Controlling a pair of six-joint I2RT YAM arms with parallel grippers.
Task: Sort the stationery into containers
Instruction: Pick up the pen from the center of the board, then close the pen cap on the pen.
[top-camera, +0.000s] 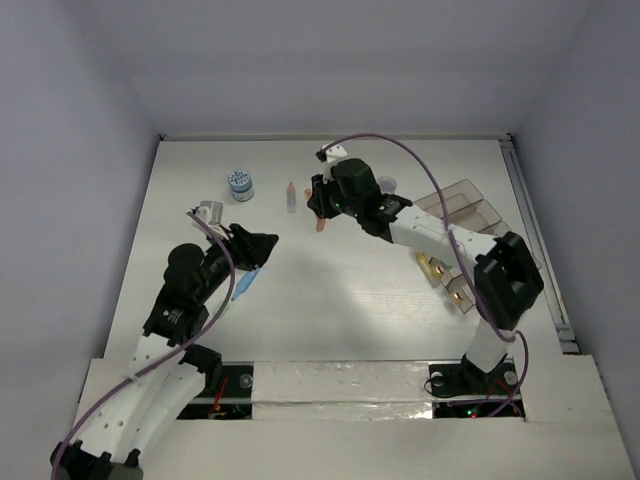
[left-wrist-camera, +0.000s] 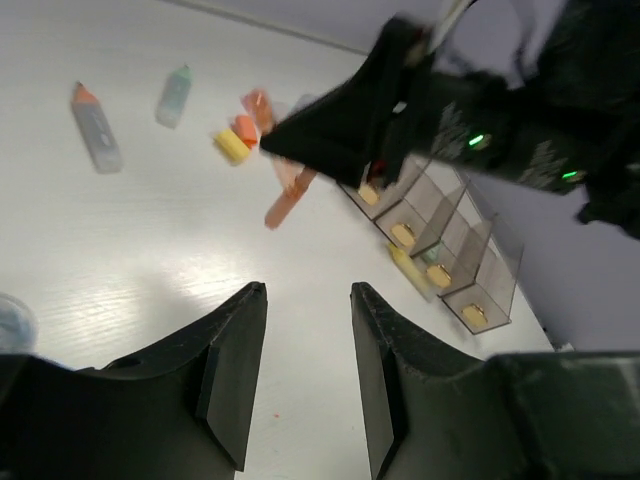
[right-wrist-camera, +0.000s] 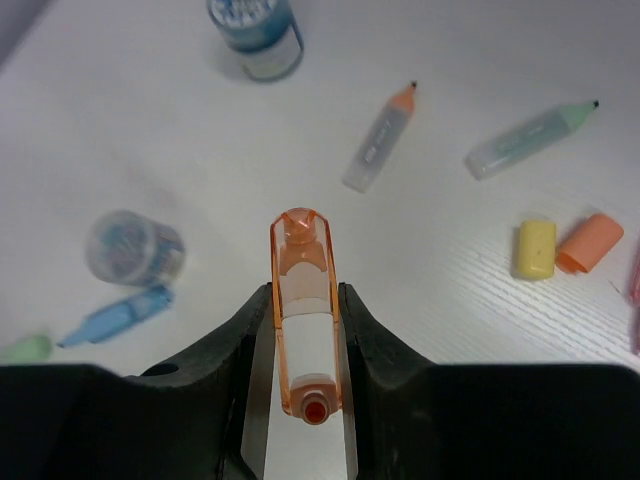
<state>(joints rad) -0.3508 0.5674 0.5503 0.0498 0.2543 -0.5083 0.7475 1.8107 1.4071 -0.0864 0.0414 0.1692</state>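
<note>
White table, orange pen in right end effector — lengthwise, pointing outward

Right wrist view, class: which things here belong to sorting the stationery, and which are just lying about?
For the job: orange pen, held in the right gripper; orange-tipped pen; green pen; blue pen; yellow eraser; orange eraser; blue-white tub; clear round tub.
Not for sorting: white table; silver strip at its near edge.

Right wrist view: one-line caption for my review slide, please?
Jaws clamp an orange pen above a table strewn with a blue-white tub, a green pen and a yellow eraser.
</note>
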